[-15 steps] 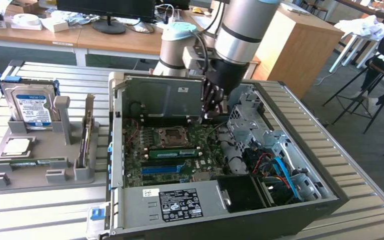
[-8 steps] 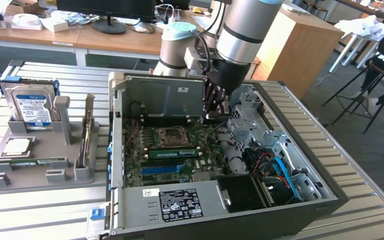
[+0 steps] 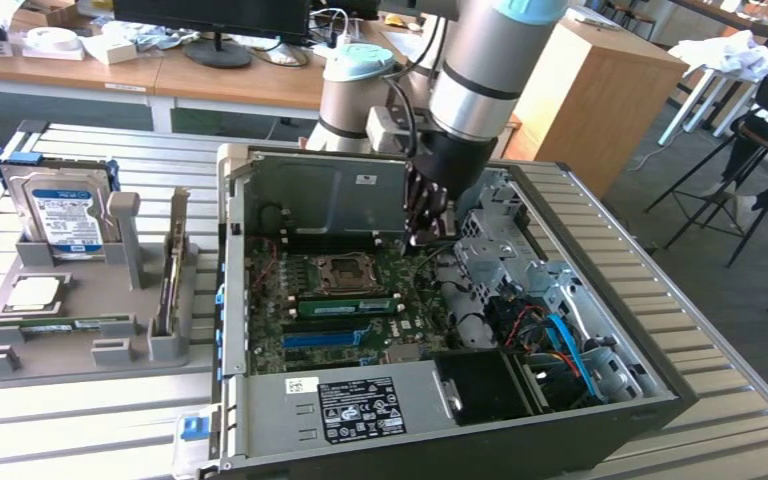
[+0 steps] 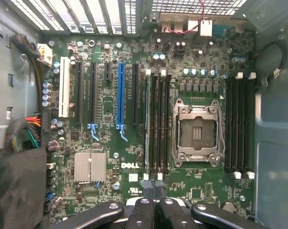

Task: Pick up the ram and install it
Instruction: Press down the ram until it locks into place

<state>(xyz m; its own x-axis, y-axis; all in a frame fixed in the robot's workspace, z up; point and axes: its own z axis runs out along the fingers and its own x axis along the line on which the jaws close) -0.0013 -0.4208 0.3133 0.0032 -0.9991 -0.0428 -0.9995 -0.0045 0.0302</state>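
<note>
A green ram [image 3: 344, 305] stands seated in a motherboard slot inside the open computer case [image 3: 651, 400]. In the wrist view the same ram [image 4: 147, 124] shows edge-on as a thin pale strip beside the black slots [image 4: 160, 124]. My gripper [image 3: 427, 235] hangs above the motherboard, a little beyond the far end of that ram and clear of it. Its dark fingers [image 4: 143, 207] are pressed together, and the gripper [image 4: 153, 198] is shut with nothing between them. A second green ram [image 3: 64, 322] lies flat in the grey fixture on the exterior view's left.
The grey fixture [image 3: 91, 355] also holds a hard drive [image 3: 64, 218] and a silver processor chip [image 3: 35, 292]. An empty processor socket [image 4: 197, 131] sits between slot banks. A blue slot [image 3: 324, 338], cables [image 3: 544, 330] and drive cage crowd the case. A wooden cabinet [image 3: 611, 90] stands behind.
</note>
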